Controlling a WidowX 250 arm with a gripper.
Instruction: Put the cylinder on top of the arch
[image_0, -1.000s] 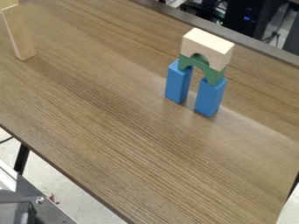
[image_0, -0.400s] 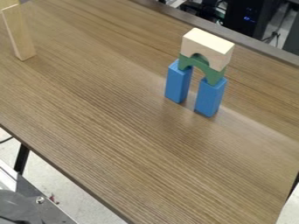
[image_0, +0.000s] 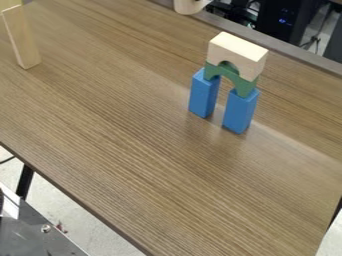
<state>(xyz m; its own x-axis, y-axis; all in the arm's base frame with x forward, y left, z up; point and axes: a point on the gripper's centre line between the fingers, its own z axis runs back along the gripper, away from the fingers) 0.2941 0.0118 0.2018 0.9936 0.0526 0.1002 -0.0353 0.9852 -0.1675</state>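
The pale wooden cylinder (image_0: 190, 5) is at the top edge, cut off by the edge, with its rounded lower end showing, up and to the left of the block structure. A green arch (image_0: 230, 79) spans two upright blue blocks (image_0: 203, 95), and a pale wooden block with an arched cut-out (image_0: 237, 52) lies on top of it. The cylinder is apart from the structure.
The wood-grain table (image_0: 133, 130) carries the structure right of its middle. A tall pale wooden block (image_0: 22, 40) leans near the upper left corner. A dark metal surface with a bolt (image_0: 45, 228) lies at the lower left.
The cylinder has come into view at the top edge. A dark rounded part at the lower left corner has shifted left, mostly out of sight. The block structure has not moved.
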